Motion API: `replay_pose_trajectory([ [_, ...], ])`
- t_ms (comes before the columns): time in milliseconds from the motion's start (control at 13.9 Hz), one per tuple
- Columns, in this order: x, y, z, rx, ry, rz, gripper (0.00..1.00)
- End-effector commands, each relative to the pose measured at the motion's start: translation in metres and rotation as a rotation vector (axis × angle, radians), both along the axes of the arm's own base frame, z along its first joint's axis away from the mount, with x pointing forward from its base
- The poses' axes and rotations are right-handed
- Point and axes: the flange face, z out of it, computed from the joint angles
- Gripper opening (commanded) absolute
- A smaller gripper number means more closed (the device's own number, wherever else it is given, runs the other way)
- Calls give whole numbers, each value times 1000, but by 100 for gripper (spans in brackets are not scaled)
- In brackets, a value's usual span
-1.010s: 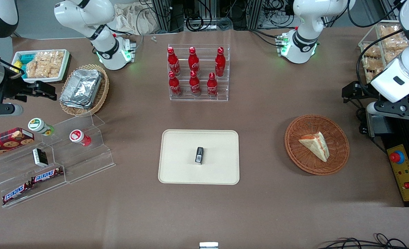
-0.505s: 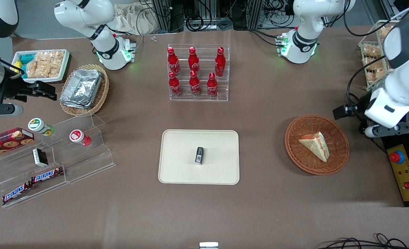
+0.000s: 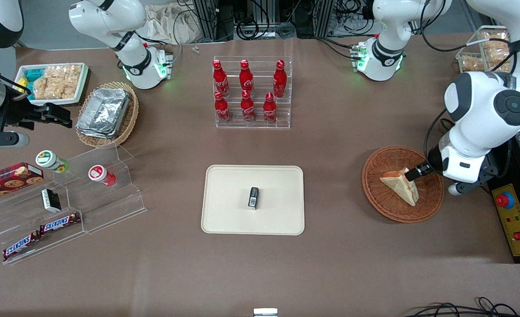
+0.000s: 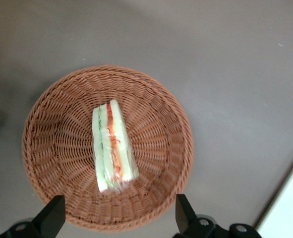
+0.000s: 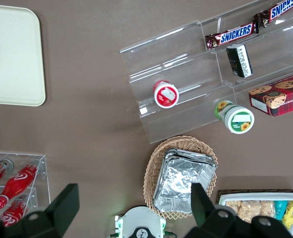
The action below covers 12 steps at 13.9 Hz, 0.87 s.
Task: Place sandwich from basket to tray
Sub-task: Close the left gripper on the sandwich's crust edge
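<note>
- One sandwich (image 4: 112, 148), a clear-wrapped white wedge with red and green filling, in one basket (image 4: 161, 124)
- gripper (image 4: 117, 217) above, fingers spread wide
- one tray (image 3: 229, 215), frame centre

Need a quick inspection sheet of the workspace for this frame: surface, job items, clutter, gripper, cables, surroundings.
Surface: brown table, no spills seen.
Sandwich: wrapped, lying in the basket, not gripped.
Tray: holds only a small black box.
Clutter: cola bottles in a clear rack, foil containers in a paler basket, snack tray, acrylic steps with Snickers bars, cookie box and cups.
Gripper: above the basket, fingers open and apart from the sandwich.
Cables: bundles at the table edge farthest from the front camera.
Surroundings: emergency stop box at the working arm's end.
</note>
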Motion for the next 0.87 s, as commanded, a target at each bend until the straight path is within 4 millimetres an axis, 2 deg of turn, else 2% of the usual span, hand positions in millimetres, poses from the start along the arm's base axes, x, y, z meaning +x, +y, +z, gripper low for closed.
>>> replay_pose_trajectory([
  [0,-1,11,-43,3,24,141,100],
  [361,0,7,-100,86,87,291,100],
  [649,-3,0,-123,98,114,333,100],
  [794,-13,1,-137,104,145,349,100],
])
